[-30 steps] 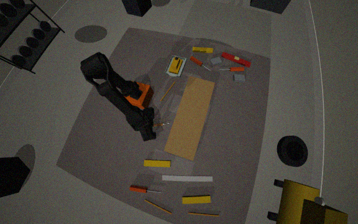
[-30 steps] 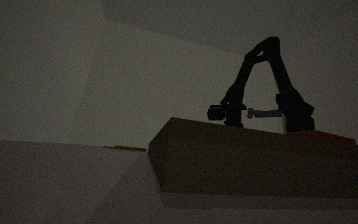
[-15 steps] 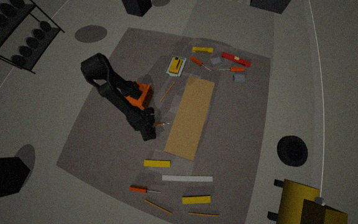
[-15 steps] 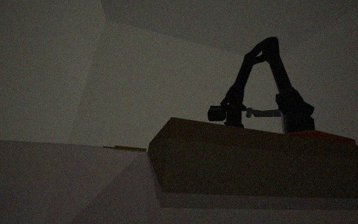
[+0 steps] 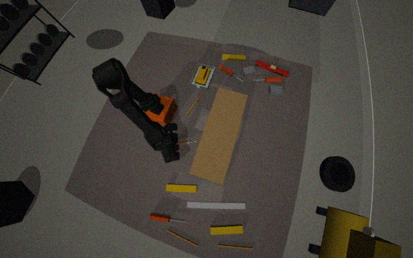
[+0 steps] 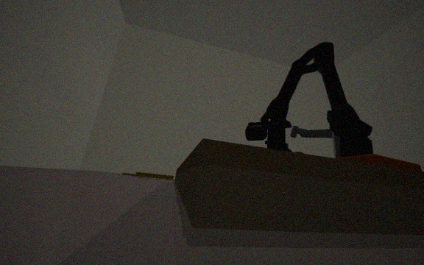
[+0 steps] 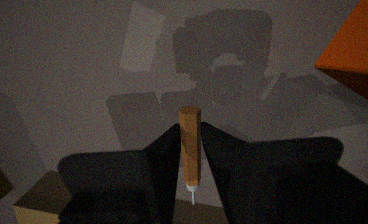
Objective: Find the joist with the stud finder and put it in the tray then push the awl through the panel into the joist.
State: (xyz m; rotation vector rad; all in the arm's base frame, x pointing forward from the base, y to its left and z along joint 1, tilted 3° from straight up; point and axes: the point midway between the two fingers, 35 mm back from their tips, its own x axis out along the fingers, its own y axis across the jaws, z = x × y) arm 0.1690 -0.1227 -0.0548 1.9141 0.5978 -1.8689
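My gripper is shut on the awl by its brown wooden handle. The awl's thin metal tip points toward the floor panel. Whether the awl touches the surface is hard to tell. The tan floor panel lies just beyond the tip; no hole shows in it. The joist is hidden. The yellow stud finder sits in the pale tray, beyond the panel's far left corner. In the exterior view the panel hides the fingertips.
An orange block is by the arm's base. A pencil lies between tray and gripper. A yellow block, a white bar and an orange screwdriver lie nearer. A red level lies at the back right.
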